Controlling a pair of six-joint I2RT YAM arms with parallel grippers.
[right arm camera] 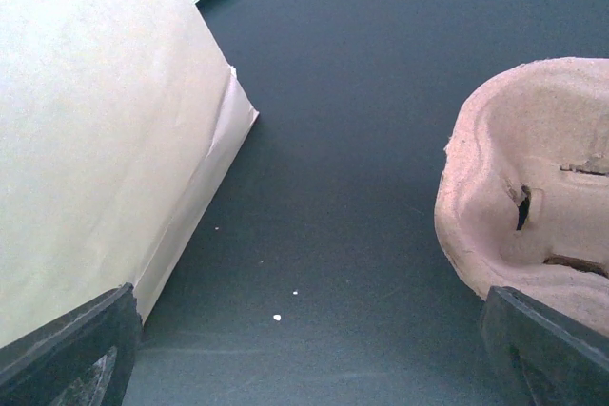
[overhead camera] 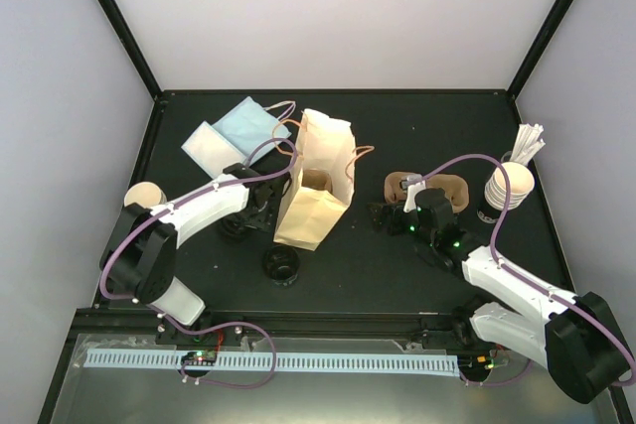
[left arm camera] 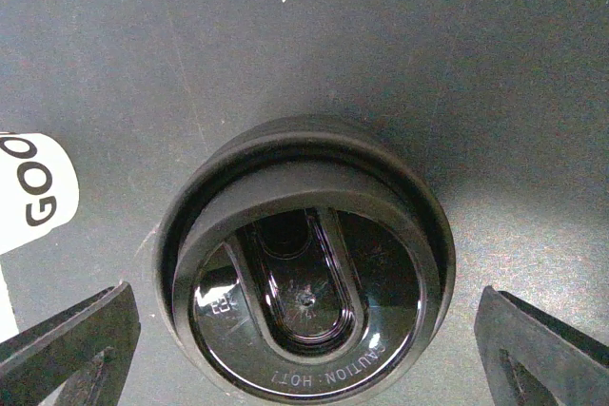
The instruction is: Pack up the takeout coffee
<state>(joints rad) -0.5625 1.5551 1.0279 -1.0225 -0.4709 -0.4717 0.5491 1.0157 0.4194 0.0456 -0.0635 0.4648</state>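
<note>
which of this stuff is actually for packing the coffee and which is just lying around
For the job: single paper cup, black lid, paper bag.
Lying about: stack of cups, pulp carrier, blue and white packets, second lid.

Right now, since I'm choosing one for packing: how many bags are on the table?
3: a brown bag mid-table, a light blue bag at back left, a white bag beside it. More could lie beneath.

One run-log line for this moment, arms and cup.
left gripper open astride black lid | right gripper open between paper bag and pulp carrier | coffee cup outside bag, far left
</note>
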